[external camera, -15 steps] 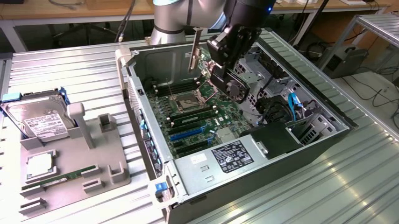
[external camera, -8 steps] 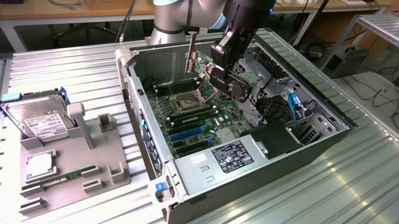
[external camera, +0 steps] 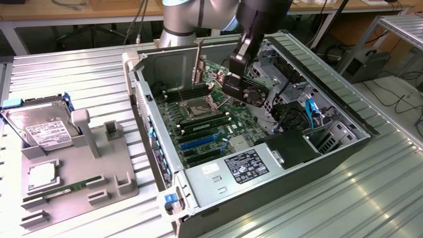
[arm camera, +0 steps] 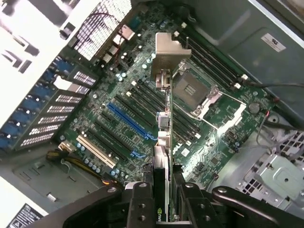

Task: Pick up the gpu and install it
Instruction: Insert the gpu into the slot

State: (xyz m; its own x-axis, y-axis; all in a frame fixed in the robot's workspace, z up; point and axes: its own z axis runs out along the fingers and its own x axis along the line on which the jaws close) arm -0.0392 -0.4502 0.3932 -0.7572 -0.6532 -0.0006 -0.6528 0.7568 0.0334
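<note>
1. The gripper (external camera: 238, 74) is clamping one gpu (external camera: 253, 91) between its black jaws. It's a flat green card with a black fan face and a long silver bracket.
2. It's hanging inside the open metal case (external camera: 317, 74), above the green motherboard (external camera: 205, 124).
3. One boxy silver hard drive (external camera: 43, 129) is sitting at a corner of the grey tray (external camera: 99, 173).

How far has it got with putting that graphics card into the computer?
Pick-up looks done: the end effector grips the green card with black fan and silver bracket. In hand: it hangs above the green motherboard inside the open grey metal computer case. Left: the card sits in no slot yet.
</note>
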